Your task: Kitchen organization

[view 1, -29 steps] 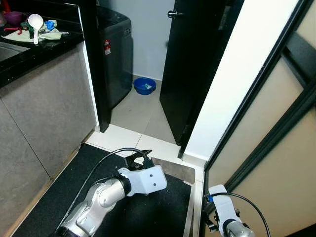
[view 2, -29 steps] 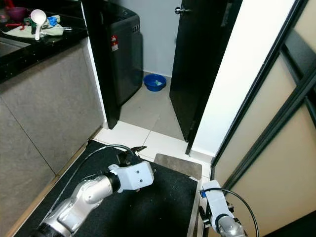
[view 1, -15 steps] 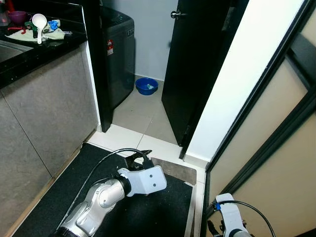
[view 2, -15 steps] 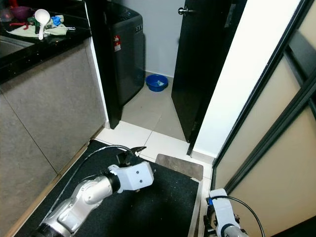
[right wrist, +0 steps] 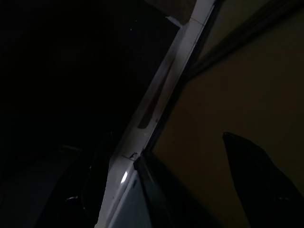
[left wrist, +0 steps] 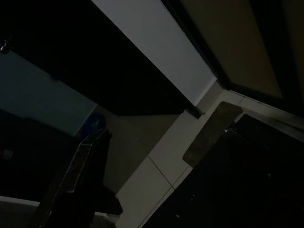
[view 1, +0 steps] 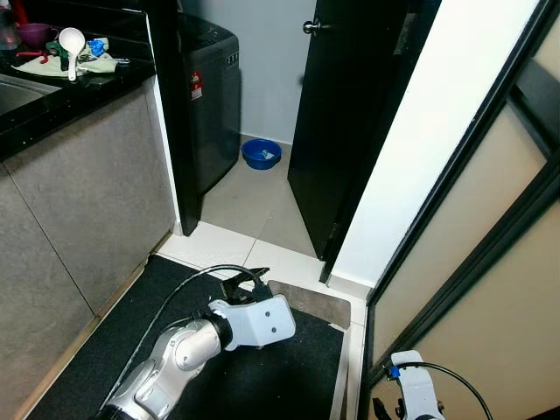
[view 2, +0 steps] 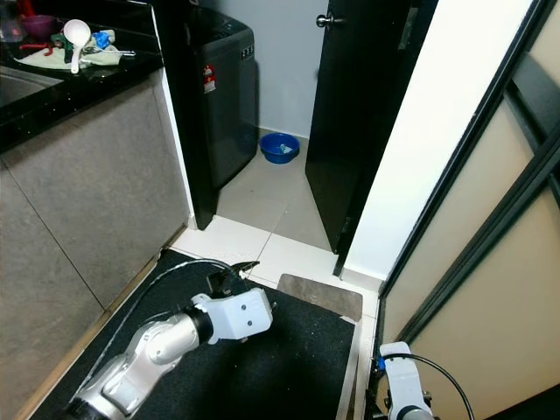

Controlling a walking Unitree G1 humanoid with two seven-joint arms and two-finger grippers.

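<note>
On the front of the dark washing machine [view 1: 208,96] sits a small red and white sticker [view 1: 190,85], its writing too small to read. Up at the far left, the black tabletop [view 1: 66,87] carries a white ladle [view 1: 71,41], a pale cloth [view 1: 52,65], a purple bowl [view 1: 35,32] and a small blue item [view 1: 95,45]. All of these lie well apart from the left claw [view 1: 248,284], which hangs low over the black floor mat [view 1: 262,376] near a grey doormat [view 1: 308,302]; whether its fingers are apart or together I cannot tell. A blue basin [view 1: 261,153] rests on the tiled floor [view 1: 245,206] between the machine and the black door [view 1: 350,114]. By the sliding-door frame the right claw [right wrist: 190,171] hangs idle in shade with its fingers spread apart.
</note>
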